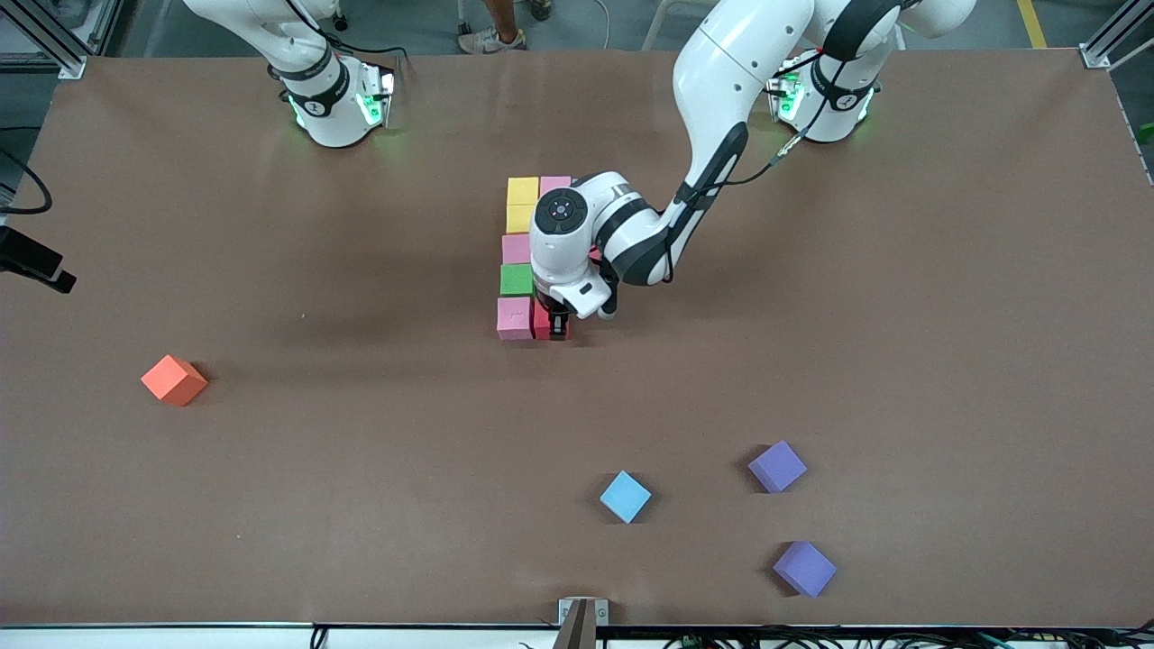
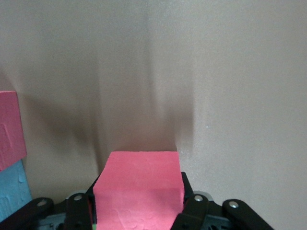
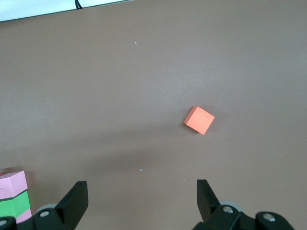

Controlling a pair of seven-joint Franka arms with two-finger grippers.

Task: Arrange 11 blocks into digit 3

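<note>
A brown table (image 1: 947, 315) under even light, grey floor (image 1: 613, 22) along its top edge

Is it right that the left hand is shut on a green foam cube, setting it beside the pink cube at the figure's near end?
Not quite. The cube in the left hand is a red foam cube, as the left wrist view shows. It does sit beside the pink foam cube at the near end.
</note>
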